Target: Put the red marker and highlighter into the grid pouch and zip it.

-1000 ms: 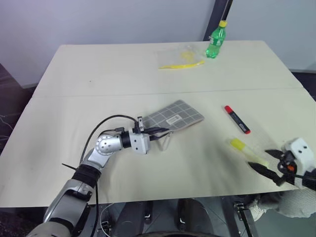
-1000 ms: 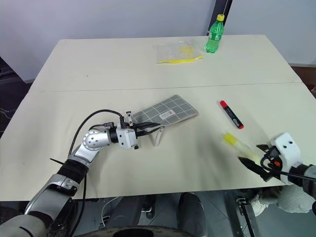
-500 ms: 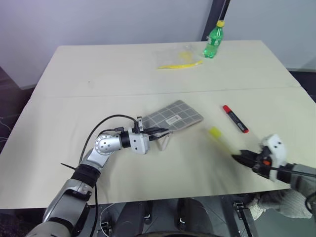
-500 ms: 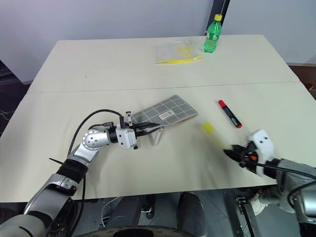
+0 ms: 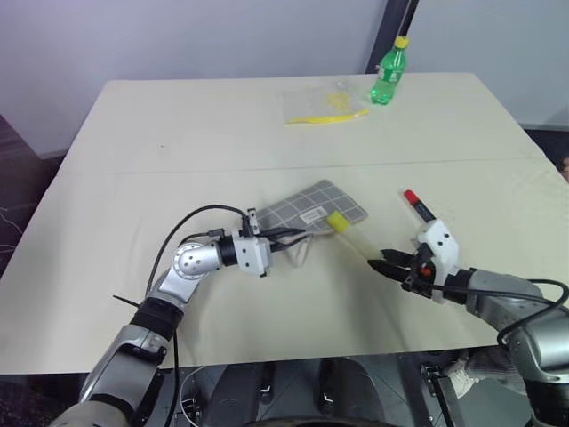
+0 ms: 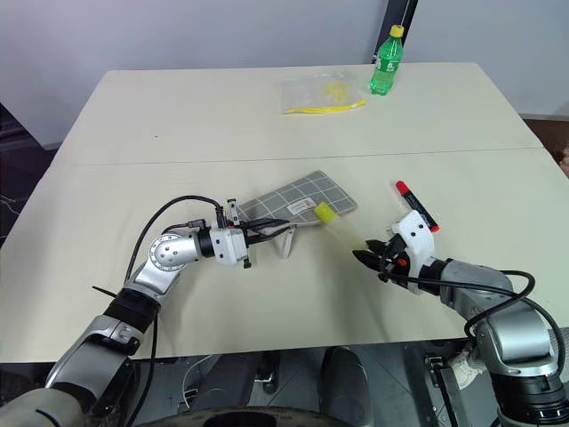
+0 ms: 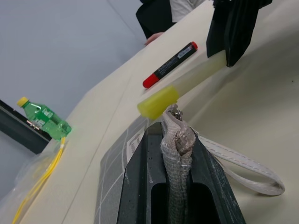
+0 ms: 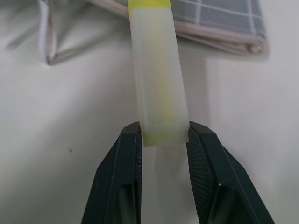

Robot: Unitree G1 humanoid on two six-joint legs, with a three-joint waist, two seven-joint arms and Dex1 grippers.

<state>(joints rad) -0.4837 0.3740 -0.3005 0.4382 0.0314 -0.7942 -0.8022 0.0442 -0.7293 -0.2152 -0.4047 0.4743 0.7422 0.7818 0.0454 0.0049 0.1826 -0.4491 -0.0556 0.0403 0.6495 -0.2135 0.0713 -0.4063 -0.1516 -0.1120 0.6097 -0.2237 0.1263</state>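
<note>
Big cream worktop [image 5: 178, 116] against a plain grey wall. The highlighter [image 5: 354, 236] is off the surface now: a second ago it lay near the front right edge beside a spread right pincer [image 5: 384, 263], and since then that pincer has pinched its tail end and swung it left, so the yellow-green cap sits right at the grid pouch [image 5: 316, 210]. The left pincer [image 7: 174, 140] is pressed together on the pouch's zipper end, holding it at about 9 o'clock from the cap. The red marker [image 5: 416, 205] lies at roughly 2 o'clock from the right pincer, untouched. Green bottle [image 5: 388, 71] and clear bag [image 5: 322, 100] way off at 12. Looks like insertion comes next; marker's still to do.
</note>
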